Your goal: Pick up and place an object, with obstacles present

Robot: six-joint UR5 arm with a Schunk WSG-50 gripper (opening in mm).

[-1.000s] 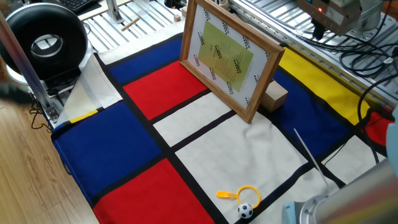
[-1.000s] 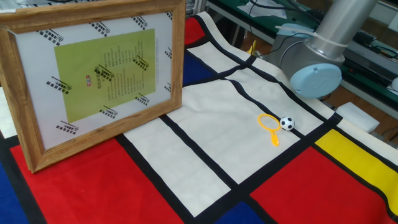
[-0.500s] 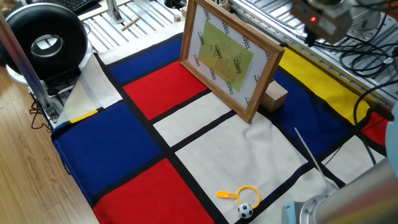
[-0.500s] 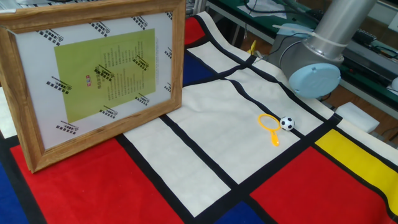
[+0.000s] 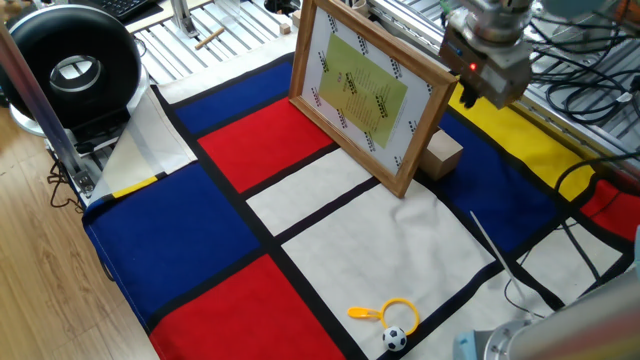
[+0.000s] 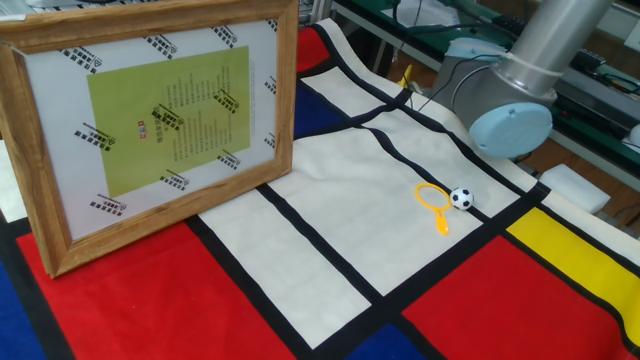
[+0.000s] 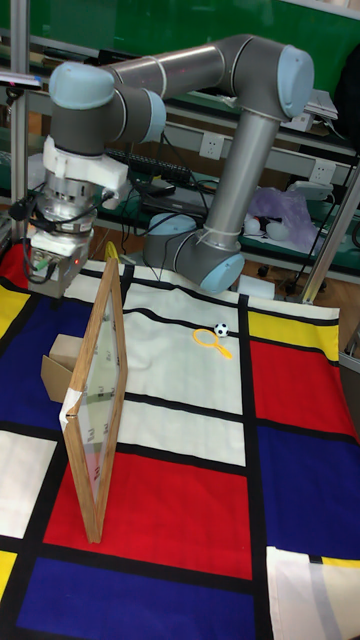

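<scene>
Colour-block tablecloth [image 5: 330,230], arm bent over cube [image 5: 441,155], behind framed picture [image 5: 366,88]

text on framed sheet [image 6: 168,118] too small to read.

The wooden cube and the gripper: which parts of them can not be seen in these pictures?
- Wooden cube: near side hidden by picture frame; fully hidden in the other fixed view.
- Gripper: fingers too small and dark in the tall view, open or shut unclear.

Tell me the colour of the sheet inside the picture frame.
Yellow-green sheet, clearest in the other fixed view.
</scene>
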